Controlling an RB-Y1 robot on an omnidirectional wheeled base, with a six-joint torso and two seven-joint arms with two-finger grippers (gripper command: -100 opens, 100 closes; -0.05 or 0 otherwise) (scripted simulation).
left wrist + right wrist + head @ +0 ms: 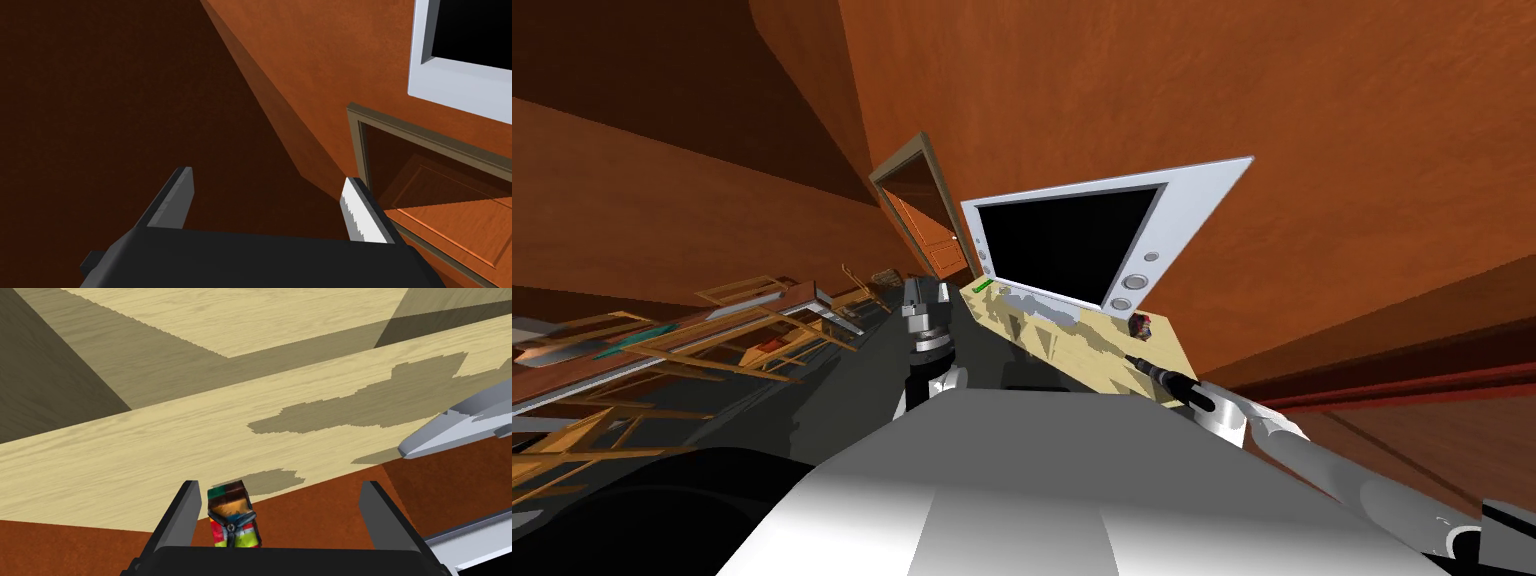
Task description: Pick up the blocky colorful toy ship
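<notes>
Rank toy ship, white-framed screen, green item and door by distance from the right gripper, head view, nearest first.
From the right gripper:
1. toy ship, just ahead, on the table.
2. white-framed screen, behind the ship.
3. green item, table's far end.
4. door, beyond the table.

The ship (232,519) is a small blocky toy: green and brown on top, then orange, red and yellow-green. It stands near the edge of the pale table (1102,350), beyond the spread fingers of my right gripper (280,487), not yet between them.
</notes>
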